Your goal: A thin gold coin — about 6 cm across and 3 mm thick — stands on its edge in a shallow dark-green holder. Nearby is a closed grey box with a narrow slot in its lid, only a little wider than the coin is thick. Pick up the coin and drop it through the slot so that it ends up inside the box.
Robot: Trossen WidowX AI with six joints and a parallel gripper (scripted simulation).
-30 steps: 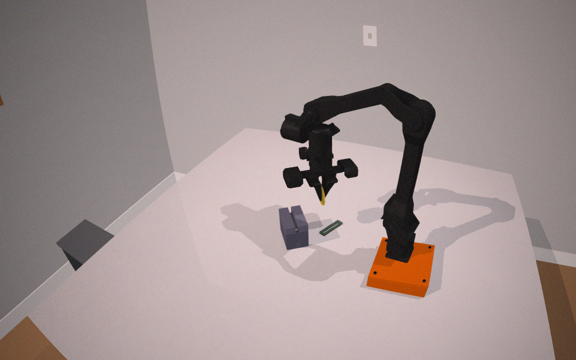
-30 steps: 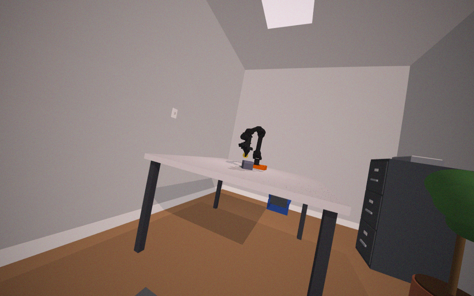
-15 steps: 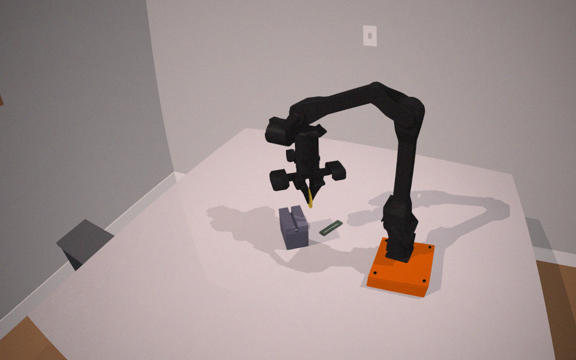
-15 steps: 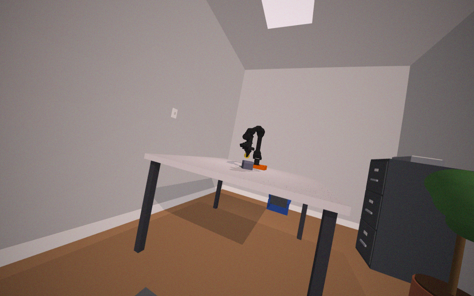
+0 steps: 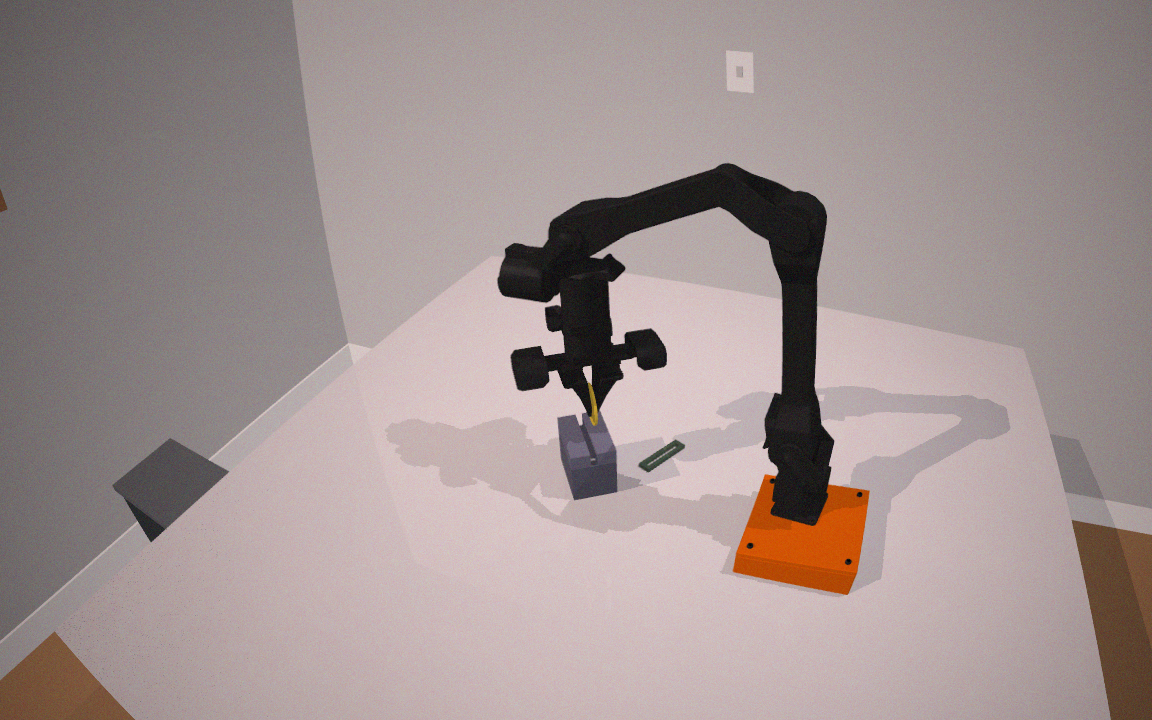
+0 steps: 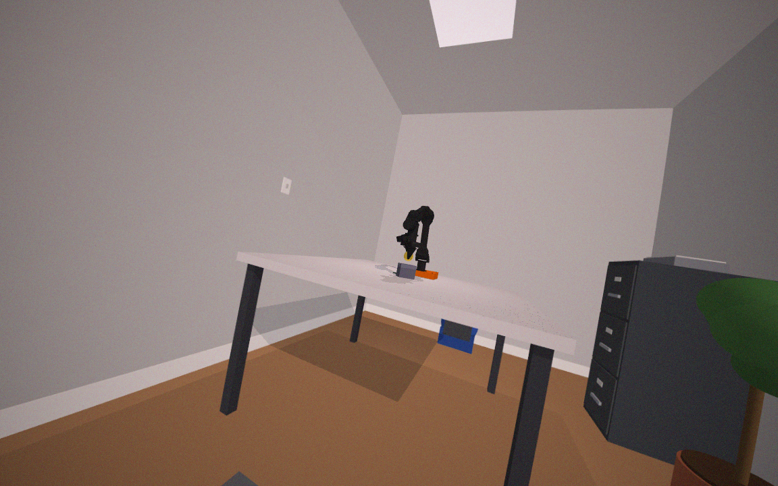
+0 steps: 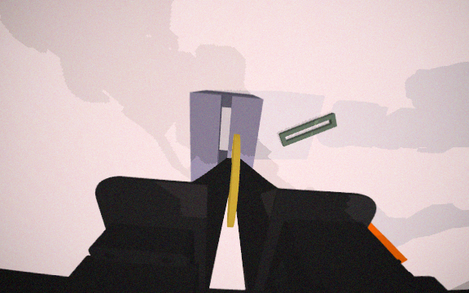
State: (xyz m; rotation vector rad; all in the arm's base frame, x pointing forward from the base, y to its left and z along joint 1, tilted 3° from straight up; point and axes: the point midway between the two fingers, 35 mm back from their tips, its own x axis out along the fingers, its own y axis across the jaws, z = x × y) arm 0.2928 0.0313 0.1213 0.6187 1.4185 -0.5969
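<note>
My gripper [image 5: 593,410] [image 6: 408,257] [image 7: 233,163] is shut on the gold coin [image 5: 593,416] [image 6: 408,256] [image 7: 235,179], which stands on edge between the fingertips, above the box. The grey box [image 5: 594,477] [image 6: 406,271] [image 7: 206,126] has a narrow slot in its lid. In the wrist view the coin runs nearly in line with the slot and appears a little to its right. The near end of the slot is hidden behind the fingers there. The dark-green holder [image 5: 661,454] [image 7: 308,129] lies empty to the right of the box.
The orange arm base [image 5: 799,546] [image 6: 427,275] stands to the right of the box on the pale table [image 5: 473,626] [image 6: 319,271]. In the exterior view a filing cabinet [image 6: 682,374] and a potted plant [image 6: 766,338] stand to the right of the table.
</note>
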